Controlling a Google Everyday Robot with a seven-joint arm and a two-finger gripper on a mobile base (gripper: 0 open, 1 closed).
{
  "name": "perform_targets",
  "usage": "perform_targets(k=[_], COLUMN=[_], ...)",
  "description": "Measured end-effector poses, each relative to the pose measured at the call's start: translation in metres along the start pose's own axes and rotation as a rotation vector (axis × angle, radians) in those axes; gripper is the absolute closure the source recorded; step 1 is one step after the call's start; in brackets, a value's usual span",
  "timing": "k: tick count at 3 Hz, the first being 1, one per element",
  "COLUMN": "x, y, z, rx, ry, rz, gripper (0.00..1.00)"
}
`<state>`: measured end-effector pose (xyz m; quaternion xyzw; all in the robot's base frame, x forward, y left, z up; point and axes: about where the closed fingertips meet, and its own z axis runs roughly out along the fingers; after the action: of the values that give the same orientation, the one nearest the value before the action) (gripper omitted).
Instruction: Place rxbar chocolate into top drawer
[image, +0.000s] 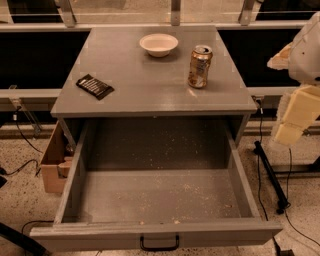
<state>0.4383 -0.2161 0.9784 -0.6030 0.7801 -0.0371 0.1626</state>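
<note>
The rxbar chocolate (94, 86) is a flat black wrapper with white lettering lying on the left part of the grey tabletop (150, 75). The top drawer (155, 232) is pulled wide open below the tabletop; its floor is speckled with crumbs and a black handle sits on its front panel. My gripper (292, 120) hangs at the right edge of the view, beside the cabinet's right side and well away from the bar. It holds nothing that I can see.
A white bowl (158, 44) sits at the back middle of the tabletop. A gold-brown drink can (199, 66) stands upright at the right. A cardboard box (54, 162) is on the floor left of the drawer. Cables and a black stand (270, 170) lie on the floor at the right.
</note>
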Motion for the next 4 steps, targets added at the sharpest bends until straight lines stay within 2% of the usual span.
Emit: perform_targets(k=[1, 2, 3, 4], x=[0.0, -0.013, -0.049, -0.088], y=[0.0, -0.02, -0.063, -0.096], z=[0.0, 0.018, 0.049, 0.062], rx=[0.0, 0.011, 0.035, 0.073], ry=[0.0, -0.085, -0.269, -0.46], rz=[0.0, 0.015, 0.031, 0.06], gripper=[0.0, 0.0, 0.0, 0.0])
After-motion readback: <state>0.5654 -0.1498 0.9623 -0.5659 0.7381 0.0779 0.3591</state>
